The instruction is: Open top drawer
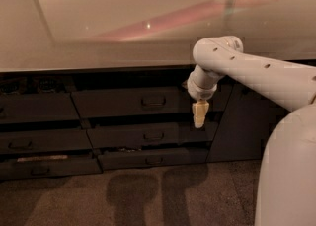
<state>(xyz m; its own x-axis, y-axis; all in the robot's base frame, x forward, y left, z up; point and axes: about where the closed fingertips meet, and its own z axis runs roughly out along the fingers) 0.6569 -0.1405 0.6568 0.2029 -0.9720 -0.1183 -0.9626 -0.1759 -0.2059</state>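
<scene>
Just right of the middle of the frame, the gripper (199, 123) hangs pointing down from the white arm (256, 72) that reaches in from the right; whether it is open or closed I cannot tell. It sits in front of the right end of the top drawer (118, 103), well to the right of the loop handle (153, 101) and apart from it. That drawer lies just under the pale countertop (98, 27), centre frame, and nothing of its inside shows. Two narrower drawers (128, 136) are stacked below it. In the lower left, the lowest left drawer (49, 167) stands slightly out, with a pale strip (42, 158) showing along its top edge. A tall cabinet door (239, 126) stands at the right.
</scene>
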